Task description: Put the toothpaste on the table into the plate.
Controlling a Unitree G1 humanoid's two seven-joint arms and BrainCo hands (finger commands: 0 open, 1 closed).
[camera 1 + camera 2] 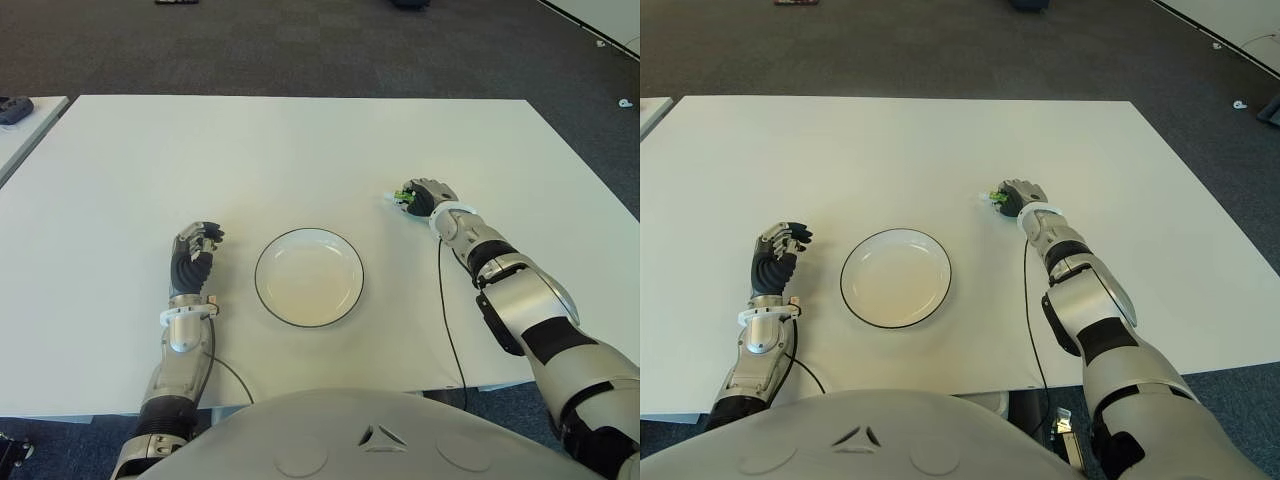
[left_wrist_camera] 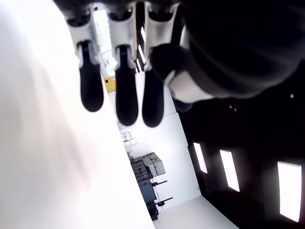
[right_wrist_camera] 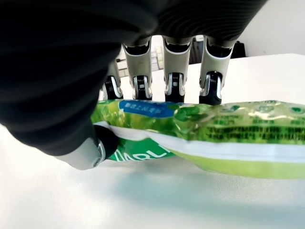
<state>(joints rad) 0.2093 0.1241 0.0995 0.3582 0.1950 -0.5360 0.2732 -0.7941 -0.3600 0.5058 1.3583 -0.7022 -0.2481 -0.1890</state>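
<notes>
The toothpaste [image 3: 228, 129] is a green and white tube lying flat on the white table [image 1: 300, 150], right of the plate. My right hand [image 1: 425, 195] covers it, so only its green end [image 1: 402, 196] shows in the eye views. In the right wrist view the fingers [image 3: 174, 83] curl down behind the tube and the thumb [image 3: 90, 148] presses its near side. The white plate [image 1: 258, 262] with a dark rim sits in front of me with nothing in it. My left hand [image 1: 195, 250] shows left of the plate, fingers relaxed, holding nothing.
A black cable [image 1: 445, 320] runs along my right forearm to the table's near edge. A second white table [image 1: 20, 130] with a dark object [image 1: 14, 108] stands at the far left. Dark carpet surrounds the table.
</notes>
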